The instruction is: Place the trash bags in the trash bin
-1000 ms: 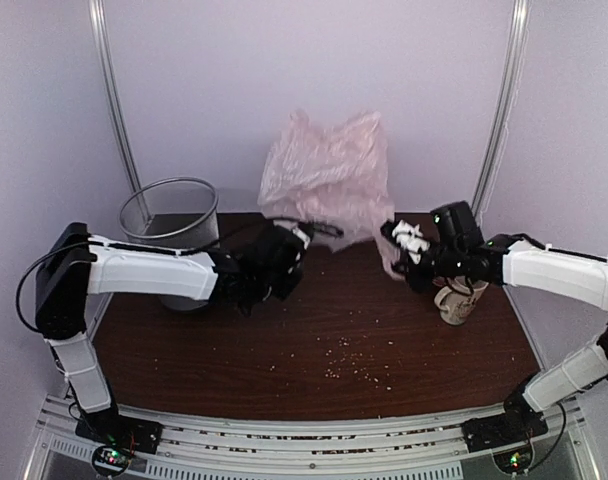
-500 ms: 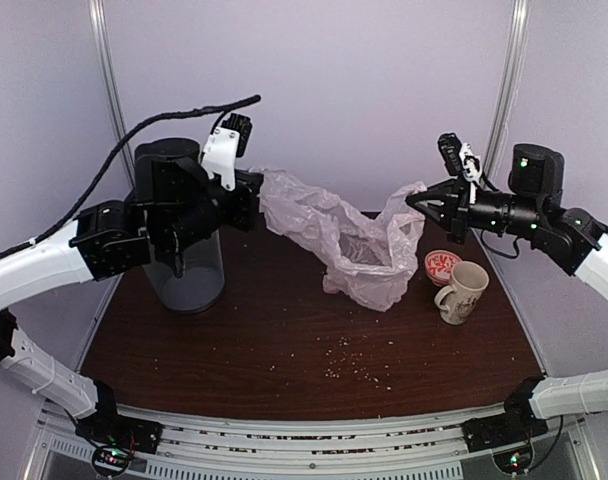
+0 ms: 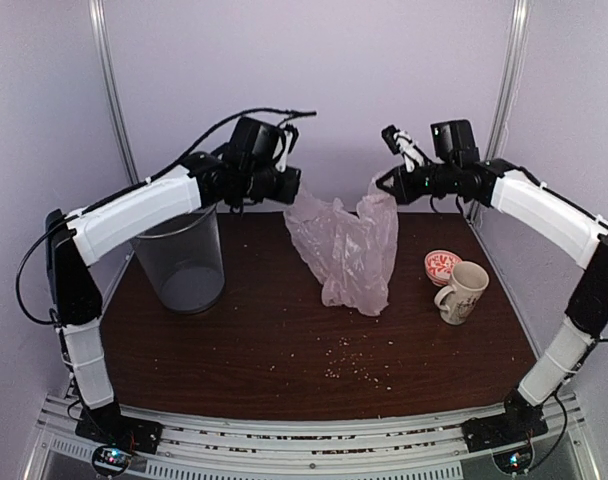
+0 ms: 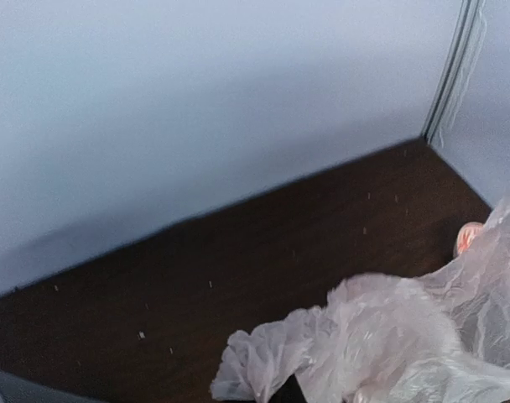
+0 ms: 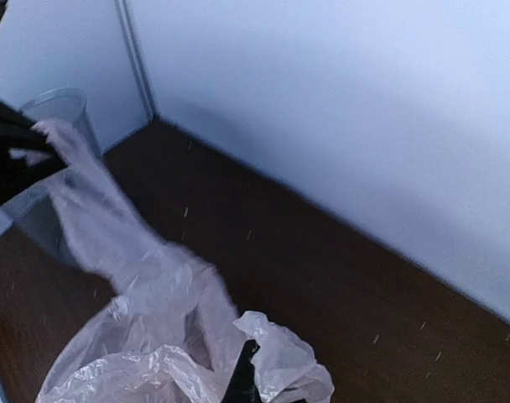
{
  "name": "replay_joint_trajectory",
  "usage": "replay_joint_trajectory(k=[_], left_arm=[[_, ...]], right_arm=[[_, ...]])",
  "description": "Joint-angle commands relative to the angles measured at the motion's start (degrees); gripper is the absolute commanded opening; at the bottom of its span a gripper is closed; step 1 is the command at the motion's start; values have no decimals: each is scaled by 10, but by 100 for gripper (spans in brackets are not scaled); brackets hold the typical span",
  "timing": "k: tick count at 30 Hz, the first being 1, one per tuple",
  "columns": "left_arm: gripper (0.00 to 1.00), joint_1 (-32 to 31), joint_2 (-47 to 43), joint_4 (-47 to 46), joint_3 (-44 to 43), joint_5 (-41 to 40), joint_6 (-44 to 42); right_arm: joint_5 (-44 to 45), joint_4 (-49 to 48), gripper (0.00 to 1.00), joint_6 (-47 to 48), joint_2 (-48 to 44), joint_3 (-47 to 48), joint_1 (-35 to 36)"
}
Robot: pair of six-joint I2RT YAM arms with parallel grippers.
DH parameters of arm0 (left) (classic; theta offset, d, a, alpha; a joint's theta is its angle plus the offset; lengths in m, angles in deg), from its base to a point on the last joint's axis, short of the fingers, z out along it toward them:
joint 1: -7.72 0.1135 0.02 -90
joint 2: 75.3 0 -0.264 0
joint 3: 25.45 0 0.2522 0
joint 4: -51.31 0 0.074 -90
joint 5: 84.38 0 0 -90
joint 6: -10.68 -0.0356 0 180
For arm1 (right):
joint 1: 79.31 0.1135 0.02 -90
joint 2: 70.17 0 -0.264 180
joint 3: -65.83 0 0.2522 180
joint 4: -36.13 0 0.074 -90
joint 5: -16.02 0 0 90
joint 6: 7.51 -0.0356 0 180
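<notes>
Trash bag (image 3: pixel 349 245) — between left hand (image 3: pixel 287 187), right hand (image 3: pixel 386 183)

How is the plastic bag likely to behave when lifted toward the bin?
Probably floppy: the trash bag sags in wrinkled folds between the fingers of the left gripper and right gripper. Likely very light, since its thin film is translucent. It may snag on the rim of the trash bin rather than drop in.
</notes>
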Motion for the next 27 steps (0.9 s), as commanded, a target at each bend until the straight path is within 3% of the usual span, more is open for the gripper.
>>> replay_joint_trajectory(k=[1,3,4,7,10,13,15,17,20,23,27], left_arm=[[0,-1,-19,39,-296,12,-78],[0,-29,-58,1,-330,14,-145],[0,-58,-91,-58,-301,6,-192],[0,-150,-227,-246,-66,0,-327],[0,-148,-300,-374,175,-46,-314],[0,-100,-233,-313,302,-125,-205],[0,-70,-140,-234,341,-125,-90],[0,-79,-104,-188,360,-124,-57],[0,-134,-158,-155,341,-197,-104],[0,-159,-257,-166,293,-160,-139],[0,-158,-330,-207,271,-126,-137]], right_arm=[[12,40,0,-27,14,310,-26],[7,11,0,-5,-24,346,-8],[-6,-9,0,20,-57,335,3],[-92,-73,0,41,-164,224,12],[-113,-58,0,71,-193,106,14],[20,-162,0,79,-205,-136,16],[111,-159,0,97,-158,-222,22],[116,-95,0,106,-121,-245,24],[16,-27,0,127,-167,-257,37],[-160,15,0,144,-269,-224,42],[-193,-13,0,66,-318,-159,40]])
